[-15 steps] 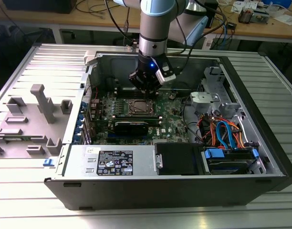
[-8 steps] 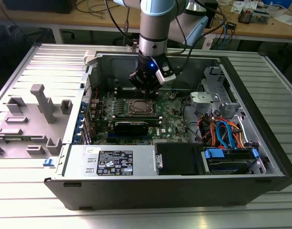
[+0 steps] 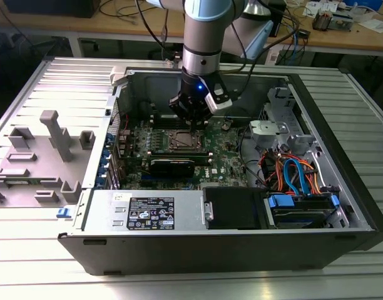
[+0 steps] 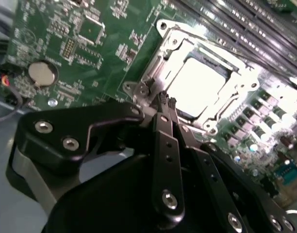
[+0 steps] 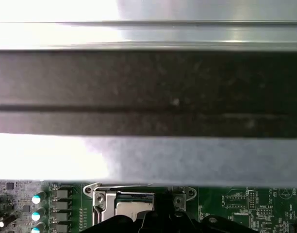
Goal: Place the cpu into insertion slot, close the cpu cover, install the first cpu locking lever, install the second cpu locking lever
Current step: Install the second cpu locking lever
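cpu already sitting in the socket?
Yes: in the second wrist view the cpu lies flat inside the insertion slot, framed by the silver cpu cover.

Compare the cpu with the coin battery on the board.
The cpu is square, while the coin battery is round. The cpu is clearly the larger of the two. The cpu sits framed by the silver cpu cover, whereas the battery sits in a round holder on the green board, away from the socket. Both have pale metal tops and lie flat.
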`<state>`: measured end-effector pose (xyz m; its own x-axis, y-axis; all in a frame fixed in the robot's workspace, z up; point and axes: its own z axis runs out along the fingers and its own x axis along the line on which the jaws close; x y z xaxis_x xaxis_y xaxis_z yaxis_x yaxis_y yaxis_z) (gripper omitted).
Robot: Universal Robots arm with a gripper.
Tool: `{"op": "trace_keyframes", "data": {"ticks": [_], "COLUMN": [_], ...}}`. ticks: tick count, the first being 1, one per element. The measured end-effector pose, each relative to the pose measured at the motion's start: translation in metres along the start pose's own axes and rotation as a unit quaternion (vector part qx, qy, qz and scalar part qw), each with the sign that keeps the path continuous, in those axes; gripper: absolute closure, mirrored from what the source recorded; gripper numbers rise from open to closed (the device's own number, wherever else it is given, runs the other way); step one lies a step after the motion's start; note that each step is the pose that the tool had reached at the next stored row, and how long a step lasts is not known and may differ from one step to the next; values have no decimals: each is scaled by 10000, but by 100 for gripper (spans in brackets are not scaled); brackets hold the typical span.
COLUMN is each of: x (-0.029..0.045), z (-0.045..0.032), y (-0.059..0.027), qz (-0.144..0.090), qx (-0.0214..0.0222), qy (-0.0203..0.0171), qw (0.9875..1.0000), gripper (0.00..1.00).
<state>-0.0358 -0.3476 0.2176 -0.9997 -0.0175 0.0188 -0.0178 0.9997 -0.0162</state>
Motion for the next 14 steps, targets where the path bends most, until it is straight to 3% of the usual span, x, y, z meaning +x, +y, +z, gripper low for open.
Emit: {"op": "trace_keyframes", "data": {"ticks": [8, 14], "x": [1, 2], "z": [-5, -4], "y": [-31, -123], "qz": [0, 0], "qx": [0, 0], "qy": [0, 0], "qw": [10000, 10000], "gripper": [89, 89]}}
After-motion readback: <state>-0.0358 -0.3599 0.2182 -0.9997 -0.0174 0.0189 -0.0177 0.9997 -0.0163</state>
